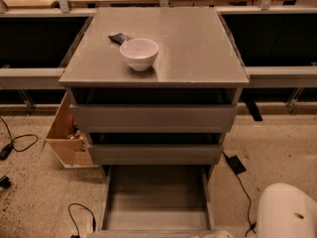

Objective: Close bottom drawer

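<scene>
The grey cabinet (198, 38) has three drawers. The bottom drawer (156, 200) is pulled far out toward me; its long shallow grey tray is empty and its low front panel (148, 233) lies at the bottom edge of the camera view. The mid-width drawer (154, 153) and the widest top drawer (153, 118) above it stand slightly out. My gripper is out of view. Only a white rounded part of the robot (286, 212) shows at the lower right, to the right of the open drawer, and another bit of the arm at the bottom edge by the drawer front.
A white bowl (139, 53) and a small dark packet (120, 37) sit on the cabinet top. An open cardboard box (67, 133) stands at the cabinet's left. Cables (79, 217) and a black adapter (235, 164) lie on the speckled floor. Dark shelving flanks both sides.
</scene>
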Tool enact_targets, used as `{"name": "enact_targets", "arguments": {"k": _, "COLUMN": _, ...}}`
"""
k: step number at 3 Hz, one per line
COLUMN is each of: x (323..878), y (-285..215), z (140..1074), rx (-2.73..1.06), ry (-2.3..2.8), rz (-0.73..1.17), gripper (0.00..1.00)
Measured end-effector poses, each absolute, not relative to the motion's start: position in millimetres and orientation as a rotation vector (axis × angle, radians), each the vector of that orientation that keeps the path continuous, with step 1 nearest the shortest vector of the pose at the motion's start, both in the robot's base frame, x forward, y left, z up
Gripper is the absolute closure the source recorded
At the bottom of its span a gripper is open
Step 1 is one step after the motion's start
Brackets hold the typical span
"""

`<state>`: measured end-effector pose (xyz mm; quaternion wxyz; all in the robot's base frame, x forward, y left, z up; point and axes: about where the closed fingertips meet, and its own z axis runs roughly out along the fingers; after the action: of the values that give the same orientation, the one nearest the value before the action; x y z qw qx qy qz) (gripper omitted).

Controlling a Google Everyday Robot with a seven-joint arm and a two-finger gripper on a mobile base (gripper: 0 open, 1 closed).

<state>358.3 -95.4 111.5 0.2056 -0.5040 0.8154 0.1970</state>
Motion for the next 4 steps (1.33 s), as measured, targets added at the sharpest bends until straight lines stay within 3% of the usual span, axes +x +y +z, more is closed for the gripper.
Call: {"name": "enact_targets", "arguments": {"k": 4, "x": 461, "y": -121, "z": 123, "rx": -1.409, "ry": 2.163, "rz": 0.355, "gripper": 1.0}}
